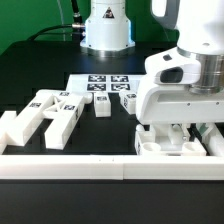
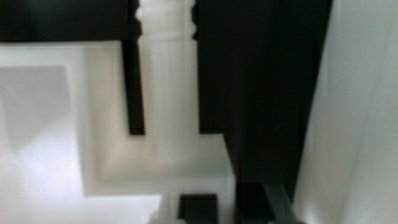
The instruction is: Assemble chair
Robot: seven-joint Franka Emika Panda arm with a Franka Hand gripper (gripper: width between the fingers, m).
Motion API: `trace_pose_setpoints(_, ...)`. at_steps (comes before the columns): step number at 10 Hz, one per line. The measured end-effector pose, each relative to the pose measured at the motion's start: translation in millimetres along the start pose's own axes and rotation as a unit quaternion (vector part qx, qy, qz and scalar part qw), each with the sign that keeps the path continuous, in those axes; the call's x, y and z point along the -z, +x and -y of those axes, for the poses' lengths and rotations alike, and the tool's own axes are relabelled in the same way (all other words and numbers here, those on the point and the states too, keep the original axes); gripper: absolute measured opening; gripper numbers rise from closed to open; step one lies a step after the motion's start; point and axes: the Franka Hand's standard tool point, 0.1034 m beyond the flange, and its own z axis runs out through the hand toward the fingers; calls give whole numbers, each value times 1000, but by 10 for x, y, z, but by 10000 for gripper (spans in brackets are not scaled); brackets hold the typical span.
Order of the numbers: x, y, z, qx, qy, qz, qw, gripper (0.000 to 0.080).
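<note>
Two-finger black gripper [image 1: 186, 128] has its jaws drawn fully together, low over a white blocky plastic chair slab [image 1: 160, 146]; contact cannot be told.

We see the chair [image 1: 62, 118] unassembled, as loose white blocky parts. Tagged leg and bar pieces [image 1: 42, 108] lie jumbled toward the exterior view's left, two small pieces [image 1: 101, 106] rest near the middle, and a slab piece [image 1: 168, 147] with round holes lies flat at that view's right.
</note>
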Motion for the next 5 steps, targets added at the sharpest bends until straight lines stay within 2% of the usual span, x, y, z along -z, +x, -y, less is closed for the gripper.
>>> trace_pose_setpoints(2,-1,6,60,-3,-1,9,1000,34)
trace_pose_setpoints(5,-5,19,64,-2,-5,19,1000,34)
